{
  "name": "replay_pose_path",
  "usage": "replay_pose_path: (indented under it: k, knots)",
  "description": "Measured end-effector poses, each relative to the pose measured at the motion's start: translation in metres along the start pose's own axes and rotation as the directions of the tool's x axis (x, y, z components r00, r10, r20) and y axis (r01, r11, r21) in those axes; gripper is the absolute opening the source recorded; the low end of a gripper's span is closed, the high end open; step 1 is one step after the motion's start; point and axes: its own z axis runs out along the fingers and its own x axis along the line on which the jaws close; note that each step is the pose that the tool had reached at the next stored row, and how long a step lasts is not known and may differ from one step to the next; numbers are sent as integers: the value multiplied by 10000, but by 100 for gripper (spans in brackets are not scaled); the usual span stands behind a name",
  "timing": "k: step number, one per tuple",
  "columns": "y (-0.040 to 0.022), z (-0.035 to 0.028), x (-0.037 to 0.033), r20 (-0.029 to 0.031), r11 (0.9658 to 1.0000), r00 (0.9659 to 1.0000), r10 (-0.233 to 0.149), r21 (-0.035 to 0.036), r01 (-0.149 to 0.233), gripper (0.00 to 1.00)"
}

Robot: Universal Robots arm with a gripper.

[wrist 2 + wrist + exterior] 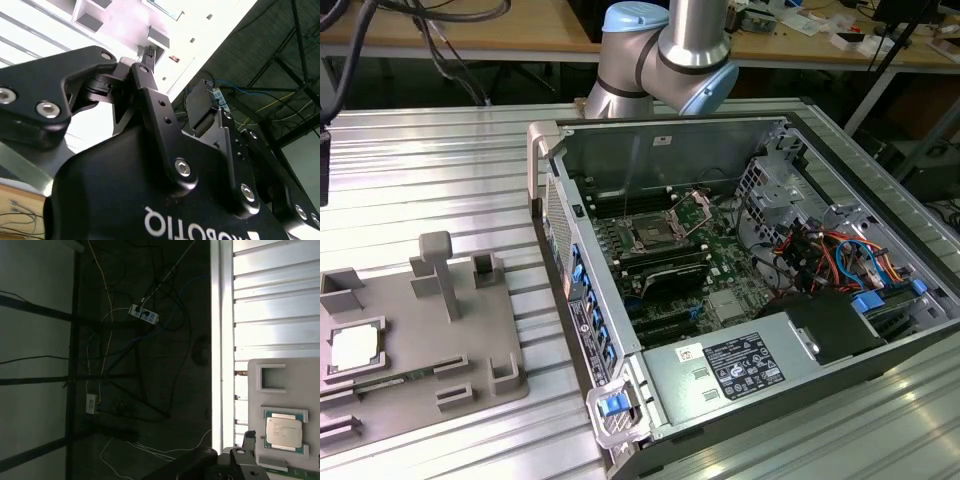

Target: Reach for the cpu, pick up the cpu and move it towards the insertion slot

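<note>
We'd square the hand (239, 456) over the cpu (283, 431) in its fixture (300, 374), gripping edges; the hand's part open.

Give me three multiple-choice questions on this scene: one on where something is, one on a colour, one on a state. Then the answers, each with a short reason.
1. Where does the cpu lie?
A) in a recess of the fixture plate
B) on the bare metal table
C) on the floor

2. What colour is the fixture plate?
A) red
B) grey
C) yellow

3. How is the computer case?
A) shut
B) upside down
C) open, with the motherboard exposed

Answers:
1 A: the cpu sits in the plate on the exterior view's left, apart from the insertion slot.
2 B: the plate is plain grey.
3 C: the board and its cables are in plain sight.
</note>
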Motion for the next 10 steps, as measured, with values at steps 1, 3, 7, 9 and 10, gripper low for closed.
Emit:
replay_pose_path:
  k: [1,3,7,9,10]
  knots:
    - [-4,26,0,-14,10000,10000,-85,1,85,53]
    - [-10,73,0,-36,9998,9997,-223,1,223,53]
    - [-13,114,-1,-71,9994,9994,-343,1,343,53]
    - [-14,116,-1,-68,9994,9994,-344,0,344,53]
    - [-13,116,-1,-68,9994,9994,-344,0,344,53]
